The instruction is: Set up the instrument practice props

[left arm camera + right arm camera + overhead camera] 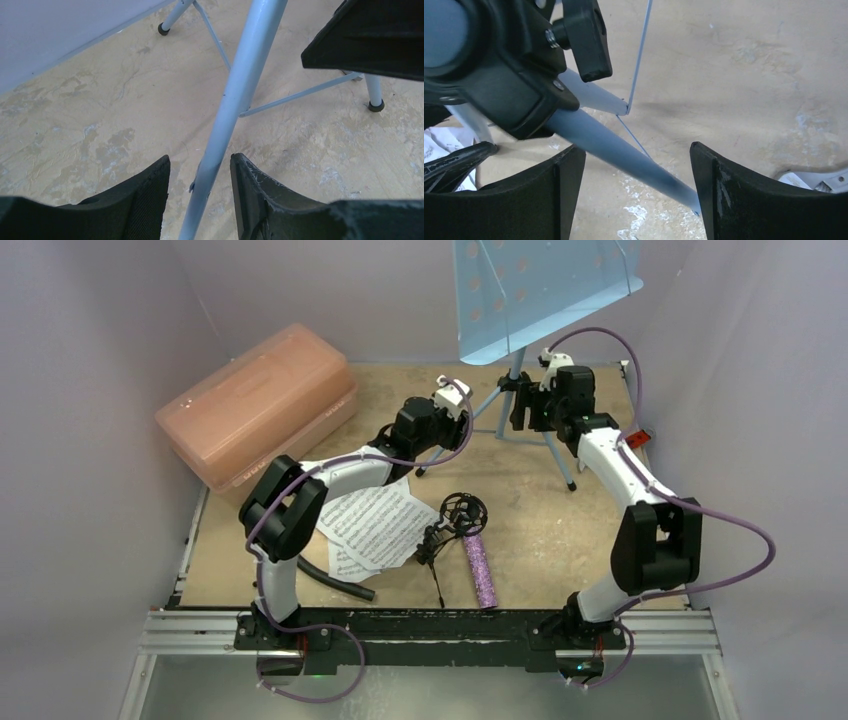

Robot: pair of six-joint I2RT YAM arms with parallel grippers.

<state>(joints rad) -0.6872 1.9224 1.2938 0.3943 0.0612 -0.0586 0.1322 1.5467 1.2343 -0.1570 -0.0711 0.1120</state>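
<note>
The light blue music stand (540, 290) stands upright on its tripod at the back of the table. My left gripper (200, 159) is open around one tripod leg (235, 95), with a gap on each side of the tube. My right gripper (638, 148) is wide open just below the black clamp hub (499, 75), and another leg (614, 145) slants across between its fingers. White sheet-music pages (375, 525) lie in the middle of the table. The black tripod mic stand (455, 520) lies tipped over beside them, with the glittery purple microphone (479, 570) flat on the table.
A pink translucent box (255, 405) sits at the back left. A black curved hose (335, 580) lies near the left arm's base, partly under the pages. The tripod's rubber feet (375, 105) rest on the board. Grey walls enclose three sides.
</note>
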